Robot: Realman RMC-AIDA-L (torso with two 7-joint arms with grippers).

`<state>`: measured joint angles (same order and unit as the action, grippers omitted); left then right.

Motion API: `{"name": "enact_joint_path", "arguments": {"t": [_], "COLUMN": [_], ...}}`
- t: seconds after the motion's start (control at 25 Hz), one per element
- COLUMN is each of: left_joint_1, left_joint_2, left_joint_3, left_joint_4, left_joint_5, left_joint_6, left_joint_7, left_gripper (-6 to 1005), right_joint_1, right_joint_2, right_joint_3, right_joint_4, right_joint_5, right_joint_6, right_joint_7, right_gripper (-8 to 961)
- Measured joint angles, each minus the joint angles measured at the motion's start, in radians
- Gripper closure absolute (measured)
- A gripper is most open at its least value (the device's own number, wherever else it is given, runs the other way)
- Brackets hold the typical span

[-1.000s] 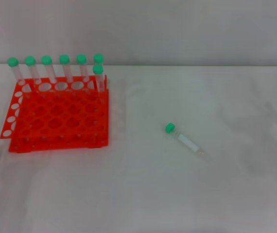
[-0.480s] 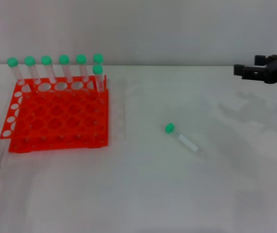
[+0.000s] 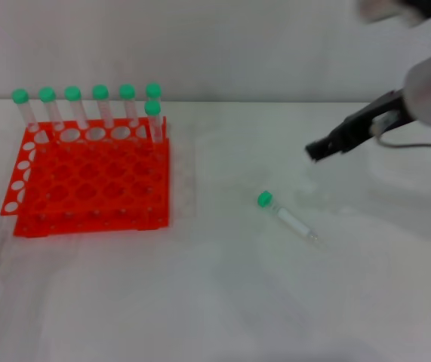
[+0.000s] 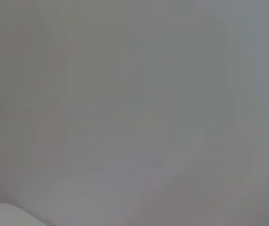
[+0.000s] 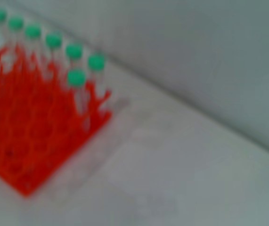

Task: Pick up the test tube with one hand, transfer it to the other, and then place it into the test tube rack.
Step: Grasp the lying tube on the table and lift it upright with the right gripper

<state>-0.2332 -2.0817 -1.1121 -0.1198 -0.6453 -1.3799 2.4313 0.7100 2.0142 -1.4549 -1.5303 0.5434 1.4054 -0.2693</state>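
The test tube (image 3: 287, 216) lies flat on the white table, green cap toward the rack and tapered tip toward the front right. The orange-red test tube rack (image 3: 87, 177) stands at the left and also shows in the right wrist view (image 5: 30, 127). My right gripper (image 3: 321, 149), on the white arm with the cyan-lit ring, hangs above the table just behind and to the right of the tube, apart from it. My left gripper is out of view; the left wrist view shows only a grey surface.
Several green-capped tubes (image 3: 87, 105) stand upright along the rack's back row, with one more (image 3: 152, 121) in the second row at its right end. A grey wall runs behind the table (image 3: 223, 302).
My right arm has swung in from the right edge, down and to the left toward the lying tube. The tube and the rack have not moved.
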Motion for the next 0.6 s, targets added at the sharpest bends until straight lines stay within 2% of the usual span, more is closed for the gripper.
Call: {"name": "enact_joint_path", "arguments": {"t": [0.16, 0.32, 0.48, 0.6], "left_joint_1": [0.000, 0.000, -0.001, 0.000], "left_joint_2": [0.000, 0.000, -0.001, -0.001], "left_joint_3": [0.000, 0.000, 0.000, 0.000], "left_joint_4": [0.000, 0.000, 0.000, 0.001], "left_joint_5": [0.000, 0.000, 0.003, 0.008], "left_joint_6": [0.001, 0.001, 0.001, 0.001], "left_joint_7": [0.000, -0.003, -0.019, -0.024], "left_gripper": [294, 294, 294, 295], "right_joint_1": [0.098, 0.166, 0.203, 0.209], "right_joint_2": [0.004, 0.011, 0.013, 0.013], "right_joint_3": [-0.121, -0.170, -0.198, -0.206], "right_joint_4": [0.087, 0.204, 0.328, 0.371], "right_joint_5": [-0.049, -0.039, -0.014, -0.003], "right_joint_6": [0.034, 0.034, 0.013, -0.005], "right_joint_7": [0.099, 0.132, 0.139, 0.139], "right_gripper": [130, 131, 131, 132]}}
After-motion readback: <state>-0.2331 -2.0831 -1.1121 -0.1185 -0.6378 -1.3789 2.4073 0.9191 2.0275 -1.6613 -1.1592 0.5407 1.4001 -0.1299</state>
